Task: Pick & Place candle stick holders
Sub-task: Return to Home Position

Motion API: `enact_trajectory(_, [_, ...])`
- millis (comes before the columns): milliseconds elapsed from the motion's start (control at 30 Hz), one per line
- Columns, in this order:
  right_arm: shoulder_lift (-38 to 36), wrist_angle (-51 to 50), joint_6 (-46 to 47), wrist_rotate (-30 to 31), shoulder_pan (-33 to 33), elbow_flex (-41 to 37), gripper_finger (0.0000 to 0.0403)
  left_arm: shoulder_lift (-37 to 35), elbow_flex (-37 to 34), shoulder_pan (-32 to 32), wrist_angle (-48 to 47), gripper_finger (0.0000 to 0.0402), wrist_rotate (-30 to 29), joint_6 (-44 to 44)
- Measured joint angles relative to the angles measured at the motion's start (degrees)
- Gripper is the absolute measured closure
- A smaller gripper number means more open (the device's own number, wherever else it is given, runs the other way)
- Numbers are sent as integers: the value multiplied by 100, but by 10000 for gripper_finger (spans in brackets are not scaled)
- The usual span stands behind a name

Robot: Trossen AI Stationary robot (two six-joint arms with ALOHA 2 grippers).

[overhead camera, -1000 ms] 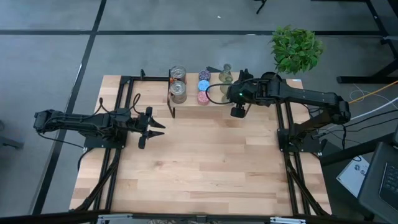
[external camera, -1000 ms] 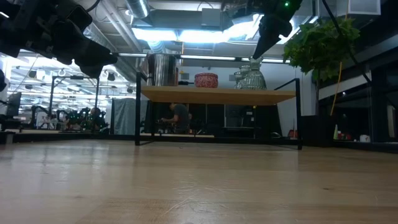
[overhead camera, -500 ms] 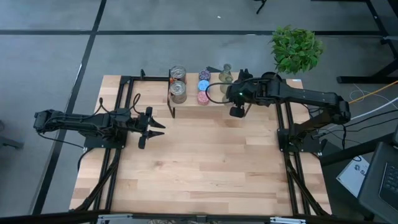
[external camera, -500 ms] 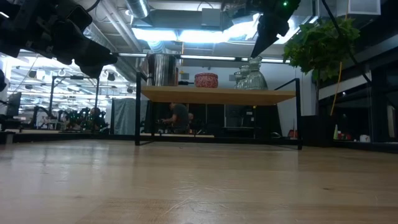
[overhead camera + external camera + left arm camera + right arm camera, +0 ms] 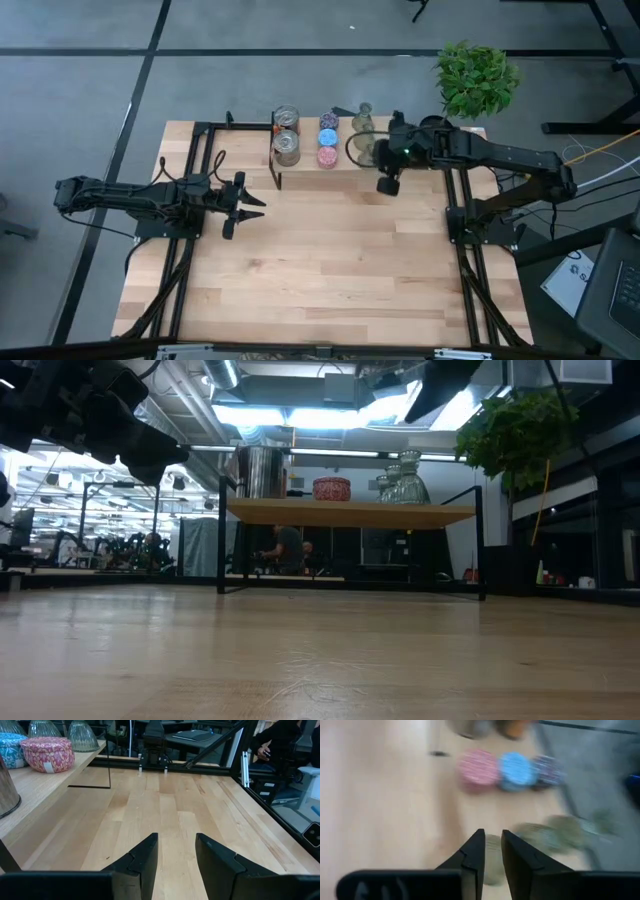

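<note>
The wooden table [image 5: 320, 260] carries a low shelf [image 5: 350, 514] at the upper middle of the high view. All the candle holders stand on it, sorted in rows by kind: silver cans [image 5: 288, 150], round speckled ones [image 5: 328, 137], green vases [image 5: 362, 124]. I judge the placing is finished. My right gripper [image 5: 491, 851], just right of the vases, is only slightly apart and empty. The left gripper [image 5: 176, 851], at middle left, is apart and touches nothing.

Grey floor [image 5: 80, 60], bright ceiling lights [image 5: 300, 415] (potted plant [image 5: 477, 75] at corner).
</note>
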Motion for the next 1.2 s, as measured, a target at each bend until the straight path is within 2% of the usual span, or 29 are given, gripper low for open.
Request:
enact_trajectory(100, [-27,-93,158,-795,232,0,343,0,0,1,0,274,-1,0])
enact_trajectory(200, [-27,-143,244,-1185,607,-6,363,0,0,2,0,274,0,0])
enact_trajectory(333, [-32,196,264,-1215,1306,-249,396,0,0,1,-1,274,-1,0])
enact_trajectory(667, [-30,958,1029,-891,2637,-1318,401,0,0,0,0,274,0,0])
enact_trajectory(733, [-30,1337,1058,-1113,2790,-1611,401,0,0,1,0,274,0,-2])
enact_trajectory(967, [-30,3595,1088,-2287,3180,-2801,402,0,0,2,0,274,-2,-2])
enact_trajectory(1200, [-25,4732,2232,-2484,3572,-3799,402,0,0,2,0,274,-2,0])
